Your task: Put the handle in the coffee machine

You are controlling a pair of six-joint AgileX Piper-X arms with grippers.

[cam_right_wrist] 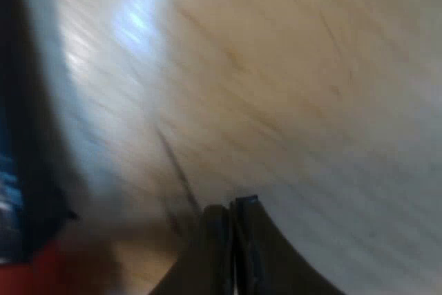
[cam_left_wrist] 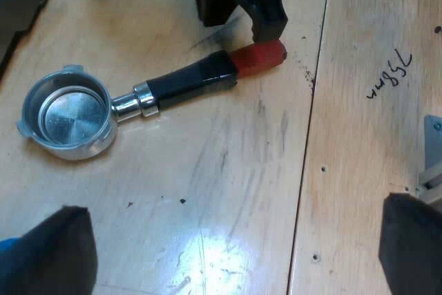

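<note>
The holder (cam_left_wrist: 179, 84) lies flat on the desk (cam_left_wrist: 228, 191), red end by the plank seam (cam_left_wrist: 307, 122). The right gripper (cam_right_wrist: 231, 229) looks pressed together there (blurry), probably nudging it. The left gripper (cam_left_wrist: 235, 205) hangs spread, ready to grab.

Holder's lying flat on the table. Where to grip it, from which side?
Probably the black handle mid-length, from straight above, closing across its width: the holder lies flat, open side up, handle's long sides free. The right gripper sits at the red end, so avoid it.

Shiny metal holder (cam_left_wrist: 67, 117), glossy black handle (cam_left_wrist: 190, 82), scuffed wooden table (cam_left_wrist: 235, 170).
</note>
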